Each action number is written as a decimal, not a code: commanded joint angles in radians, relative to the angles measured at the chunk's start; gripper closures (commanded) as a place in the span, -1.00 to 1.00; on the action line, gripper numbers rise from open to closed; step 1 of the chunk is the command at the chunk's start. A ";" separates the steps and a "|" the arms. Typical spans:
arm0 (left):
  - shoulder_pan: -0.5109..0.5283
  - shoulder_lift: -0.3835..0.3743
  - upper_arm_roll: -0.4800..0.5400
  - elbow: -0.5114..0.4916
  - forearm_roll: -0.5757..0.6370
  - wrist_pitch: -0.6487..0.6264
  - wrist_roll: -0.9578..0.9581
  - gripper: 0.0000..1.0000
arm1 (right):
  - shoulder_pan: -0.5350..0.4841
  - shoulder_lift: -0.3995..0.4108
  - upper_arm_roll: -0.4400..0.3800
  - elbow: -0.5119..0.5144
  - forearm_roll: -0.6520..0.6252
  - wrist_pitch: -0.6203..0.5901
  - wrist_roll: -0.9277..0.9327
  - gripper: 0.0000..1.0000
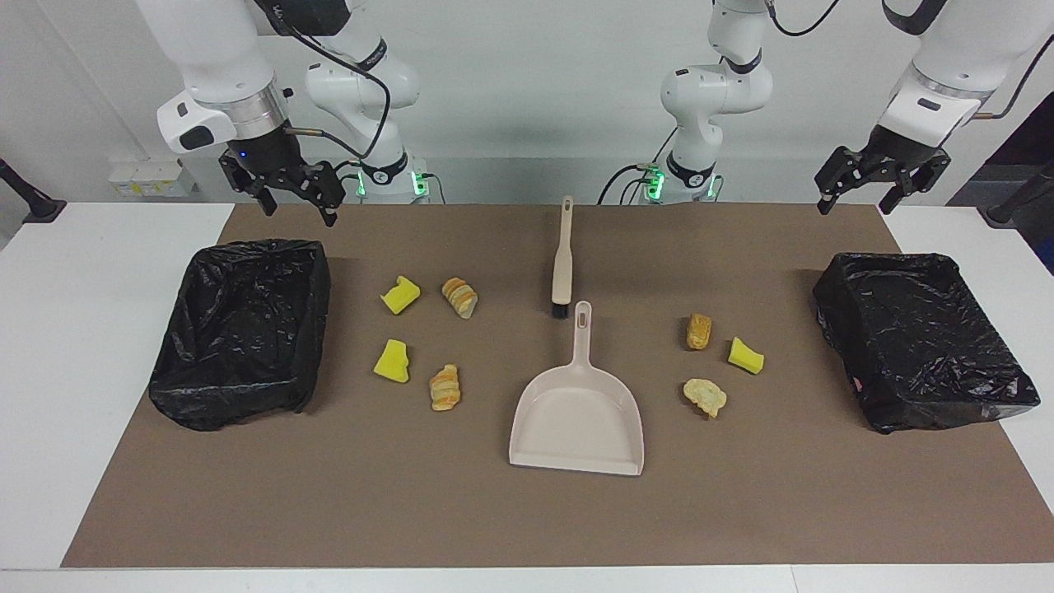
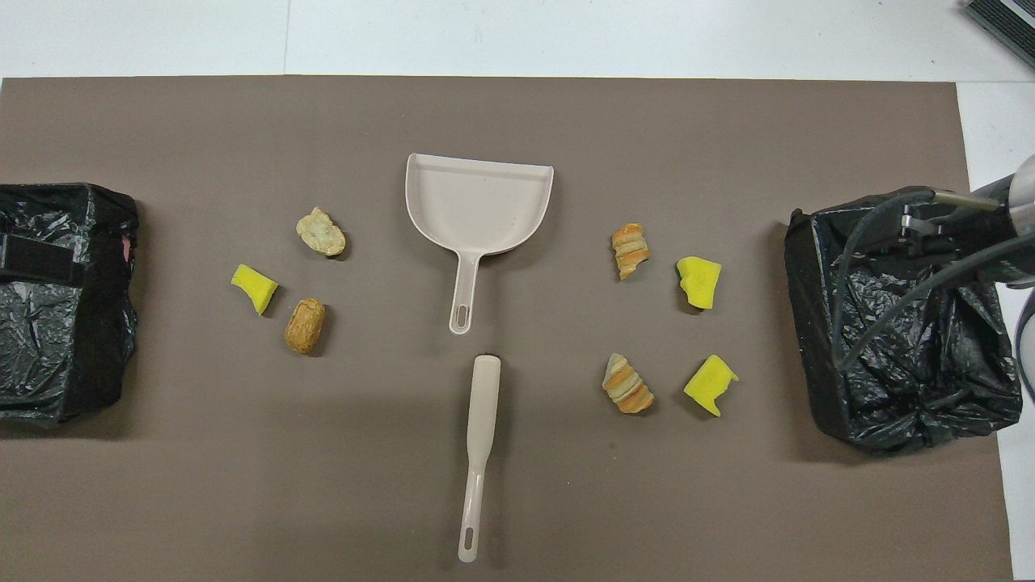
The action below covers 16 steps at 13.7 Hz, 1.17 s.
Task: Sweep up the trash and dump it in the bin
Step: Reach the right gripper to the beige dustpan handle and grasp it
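Both jaws spread, holding nothing; the trash [image 1: 445,387] is seven yellow sponge chunks and tan bread pieces.

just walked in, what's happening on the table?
Nothing is being handled yet. Both arms wait raised with open tools: the right tool over the mat's edge by one black-lined bin, the left tool near the other bin. The brush and dustpan lie untouched mid-mat, the brush nearer the robots. Seven trash pieces are still on the mat: four toward the right arm's end, three toward the left arm's.
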 commanded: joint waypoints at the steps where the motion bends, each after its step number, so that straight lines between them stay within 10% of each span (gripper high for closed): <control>1: -0.001 -0.012 0.000 -0.001 -0.017 0.005 -0.011 -1.00 | -0.011 -0.018 0.008 -0.020 -0.001 0.016 -0.024 -1.00; 16: -0.029 -0.110 -0.004 -0.151 -0.019 -0.015 -0.011 -1.00 | -0.014 -0.019 0.006 -0.022 0.002 0.013 -0.020 -1.00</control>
